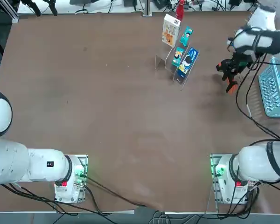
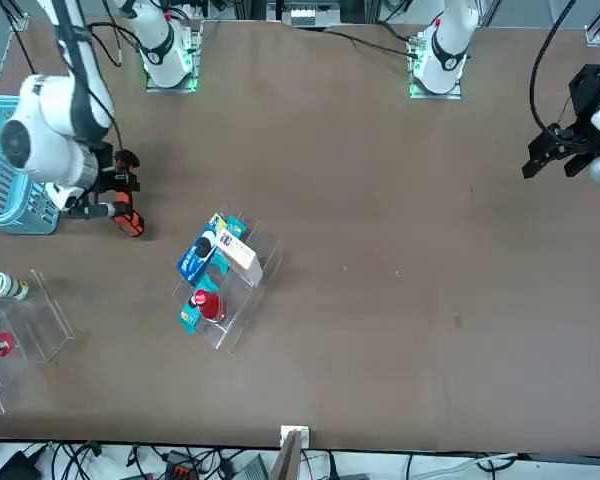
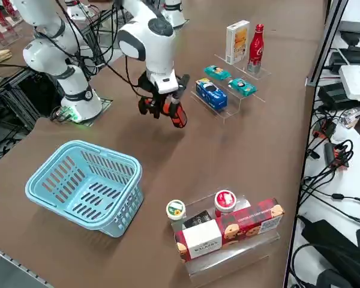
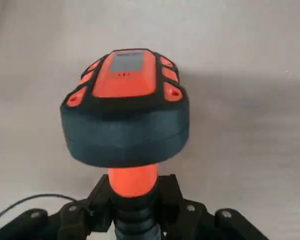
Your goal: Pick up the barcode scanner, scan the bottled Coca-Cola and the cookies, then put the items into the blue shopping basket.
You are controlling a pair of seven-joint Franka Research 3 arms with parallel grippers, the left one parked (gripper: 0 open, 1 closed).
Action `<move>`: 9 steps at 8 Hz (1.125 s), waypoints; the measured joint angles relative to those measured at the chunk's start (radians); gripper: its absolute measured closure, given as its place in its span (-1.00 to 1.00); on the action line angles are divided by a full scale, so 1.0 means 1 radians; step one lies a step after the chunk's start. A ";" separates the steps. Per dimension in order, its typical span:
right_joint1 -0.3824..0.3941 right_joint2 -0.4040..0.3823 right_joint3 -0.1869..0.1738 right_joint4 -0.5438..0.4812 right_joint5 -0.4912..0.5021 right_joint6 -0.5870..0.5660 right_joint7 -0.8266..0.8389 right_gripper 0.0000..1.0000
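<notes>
Bright, even overhead light throws soft shadows on the table [image 1: 107, 116]; the wrist view looks washed out.

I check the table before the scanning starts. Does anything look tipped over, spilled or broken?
Nothing stands out. The slim red cola bottle and the white cookie box stand upright on their clear stand, the light blue lattice basket sits level, and the right gripper holds the black-and-orange barcode scanner between them.

Barcode scanner [image 4: 125, 120] — matt plastic; basket [image 3: 87, 186] — smooth plastic.

right hand [image 3: 163, 105] hangs above the table beside the basket, fingers clamped on the scanner handle.
</notes>
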 joint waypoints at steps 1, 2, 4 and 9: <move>0.000 0.006 0.000 -0.045 -0.009 0.059 0.002 0.12; 0.002 0.009 0.000 -0.074 -0.012 0.092 0.002 0.12; 0.020 0.010 0.000 -0.099 -0.025 0.124 0.004 0.12; 0.027 0.060 -0.002 -0.115 -0.088 0.179 0.061 0.12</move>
